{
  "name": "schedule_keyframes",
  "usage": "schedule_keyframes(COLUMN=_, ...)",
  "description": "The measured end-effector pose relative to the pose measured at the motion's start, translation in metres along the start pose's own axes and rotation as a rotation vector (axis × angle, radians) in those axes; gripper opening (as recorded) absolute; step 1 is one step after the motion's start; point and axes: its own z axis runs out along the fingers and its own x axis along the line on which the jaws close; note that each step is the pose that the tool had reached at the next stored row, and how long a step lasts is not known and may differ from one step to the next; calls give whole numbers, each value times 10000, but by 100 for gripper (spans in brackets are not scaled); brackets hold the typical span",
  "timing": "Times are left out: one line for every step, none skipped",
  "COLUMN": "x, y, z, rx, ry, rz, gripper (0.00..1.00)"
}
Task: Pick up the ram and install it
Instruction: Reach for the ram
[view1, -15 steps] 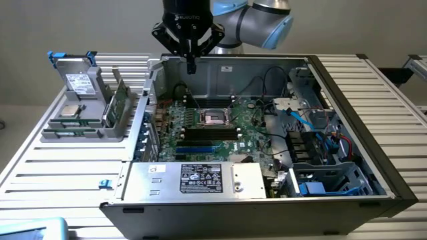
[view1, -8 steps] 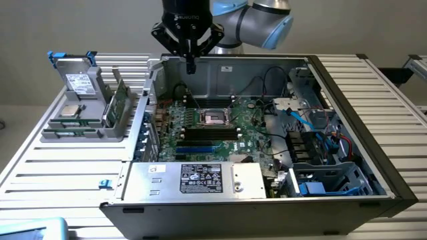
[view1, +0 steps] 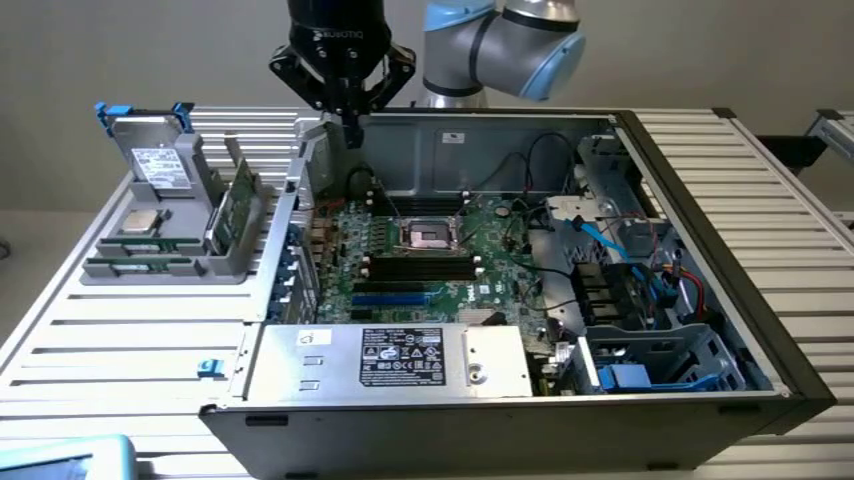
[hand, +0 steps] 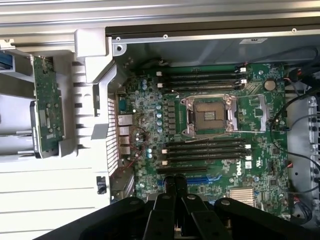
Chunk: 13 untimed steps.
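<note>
Black hand (view1: 351, 130), pinched closed and empty, above a glossy green motherboard (view1: 514, 250); thin green ram stick (view1: 240, 208) stands edgewise in a ribbed grey plastic rack (view1: 160, 270) nearby.

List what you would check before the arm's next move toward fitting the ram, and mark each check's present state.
1. Ram standing in the grey holder: ok.
2. Gripper empty: ok.
3. Jaws open for a grasp: not ok, shut.
4. Gripper above the ram: not ok, it hangs over the case rear wall.
5. Memory slots free: ok.
6. Slot latches open: cannot tell.
</note>
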Motion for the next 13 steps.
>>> schedule_keyframes(x=40, y=-2, z=0, rx=0, ry=-1, rz=-1, gripper=11)
schedule_keyframes(x=80, y=-2, z=-1, rx=0, ry=-1, rz=-2, gripper=11)
schedule_keyframes(x=122, y=-3, z=-2, rx=0, ry=-1, rz=-1, gripper=11)
schedule_keyframes(x=169, y=-5, z=-2, rx=0, ry=-1, rz=0, gripper=11)
schedule_keyframes(x=214, y=-7, z=-3, rx=-1, ry=-1, rz=-1, gripper=11)
schedule_keyframes(x=259, y=-9, z=-3, rx=0, ry=-1, rz=-2, gripper=11)
schedule_keyframes(x=305, y=-12, z=-4, rx=0, ry=-1, rz=-1, gripper=11)
schedule_keyframes(x=352, y=-13, z=-5, rx=0, ry=-2, rz=0, gripper=11)
schedule_keyframes(x=398, y=-15, z=-5, rx=0, ry=-1, rz=-2, gripper=11)
schedule_keyframes(x=433, y=-15, z=-5, rx=0, ry=-1, rz=-1, gripper=11)
schedule_keyframes(x=463, y=-14, z=-6, rx=0, ry=-2, rz=-1, gripper=11)
schedule_keyframes(x=496, y=-15, z=-6, rx=0, ry=-2, rz=0, gripper=11)
schedule_keyframes(x=540, y=-16, z=-6, rx=0, ry=-1, rz=0, gripper=11)
